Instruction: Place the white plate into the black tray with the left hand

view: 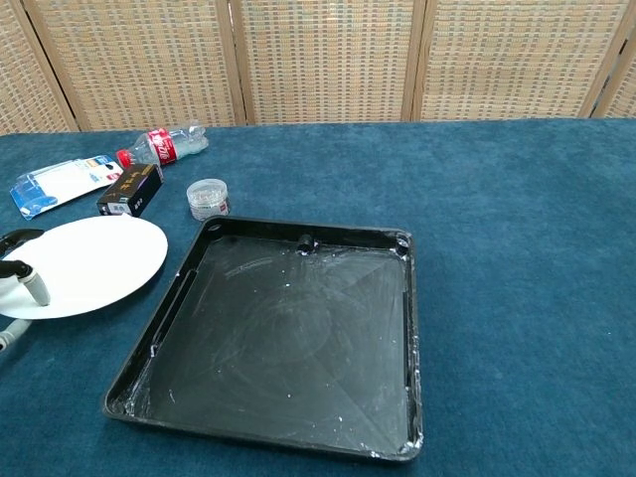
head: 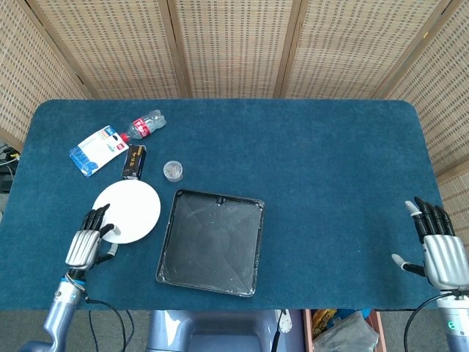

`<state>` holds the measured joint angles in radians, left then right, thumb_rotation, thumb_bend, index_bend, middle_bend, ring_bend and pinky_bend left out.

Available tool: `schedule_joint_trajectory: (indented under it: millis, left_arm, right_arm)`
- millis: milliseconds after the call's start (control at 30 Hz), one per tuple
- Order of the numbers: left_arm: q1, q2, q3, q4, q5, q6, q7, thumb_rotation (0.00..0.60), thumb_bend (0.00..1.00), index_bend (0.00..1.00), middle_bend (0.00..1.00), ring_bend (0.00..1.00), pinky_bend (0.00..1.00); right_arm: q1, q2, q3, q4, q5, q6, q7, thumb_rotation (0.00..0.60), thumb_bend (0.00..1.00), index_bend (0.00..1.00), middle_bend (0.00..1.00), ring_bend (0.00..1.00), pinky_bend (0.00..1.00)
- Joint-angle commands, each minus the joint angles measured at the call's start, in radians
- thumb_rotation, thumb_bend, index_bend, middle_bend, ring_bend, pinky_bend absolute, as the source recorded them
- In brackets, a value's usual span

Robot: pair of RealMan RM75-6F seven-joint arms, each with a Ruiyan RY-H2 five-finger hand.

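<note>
Left hand (head: 86, 242) sits at the near-left edge of the white plate (head: 129, 212), fingers over the rim and thumb below it, apparently gripping; chest view shows only fingertips (view: 30, 283) on the plate, rest of the hand cut off by the frame. Plate is outside the black tray (head: 211, 241), just left of it. Right hand (head: 442, 251) rests at the near-right table (head: 330, 169) corner, fingers spread, holding nothing, absent from chest view. Labels: red band on the lying plastic bottle (view: 162, 145), writing too small to read; blue-white packet (head: 99, 149) and black box (view: 130, 191) text illegible. Small clear jar (view: 207, 198) stands just behind the tray's far-left corner.
</note>
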<state>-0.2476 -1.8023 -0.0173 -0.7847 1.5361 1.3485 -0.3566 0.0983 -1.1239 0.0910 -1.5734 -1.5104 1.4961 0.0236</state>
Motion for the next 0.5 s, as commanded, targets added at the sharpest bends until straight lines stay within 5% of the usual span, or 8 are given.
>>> schedule_joint_trajectory:
  millis: [33, 500]
  left_arm:
    - [0.000, 0.002, -0.001, -0.003, 0.001, 0.007, -0.008, 0.600, 0.46, 0.52, 0.00, 0.00, 0.00]
    - [-0.037, 0.055, -0.090, -0.125, -0.006, 0.115, -0.081, 0.600, 0.47, 0.65, 0.00, 0.00, 0.00]
  right_arm:
    - [0.000, 0.000, -0.001, 0.000, -0.001, 0.000, 0.000, 0.600, 0.00, 0.00, 0.00, 0.00, 0.00]
    - [0.001, 0.000, -0.004, -0.002, -0.003, -0.003, 0.002, 0.600, 0.00, 0.00, 0.00, 0.00, 0.00]
